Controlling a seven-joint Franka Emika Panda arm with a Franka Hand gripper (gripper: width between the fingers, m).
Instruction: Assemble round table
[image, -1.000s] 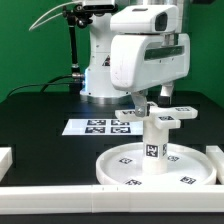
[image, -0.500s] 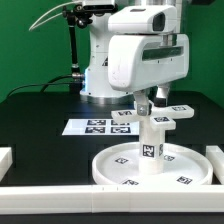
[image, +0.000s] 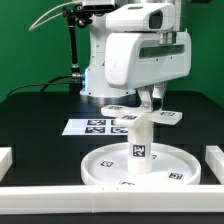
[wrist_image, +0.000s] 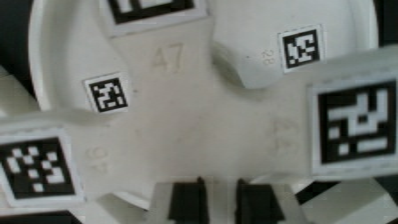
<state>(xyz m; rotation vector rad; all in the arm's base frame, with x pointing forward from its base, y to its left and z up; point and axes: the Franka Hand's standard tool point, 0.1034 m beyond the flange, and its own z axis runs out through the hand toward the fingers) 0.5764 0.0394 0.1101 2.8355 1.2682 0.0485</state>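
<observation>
My end effector grips the cross-shaped foot piece atop the upright leg, seating it above the round disc.

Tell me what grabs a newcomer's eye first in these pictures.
The big white robot arm fills the middle of the exterior view, with its gripper down at the white cross-shaped foot piece. That foot tops a short white cylindrical leg standing upright on the large white rimmed round disc. The wrist view shows the tagged foot close up.
</observation>
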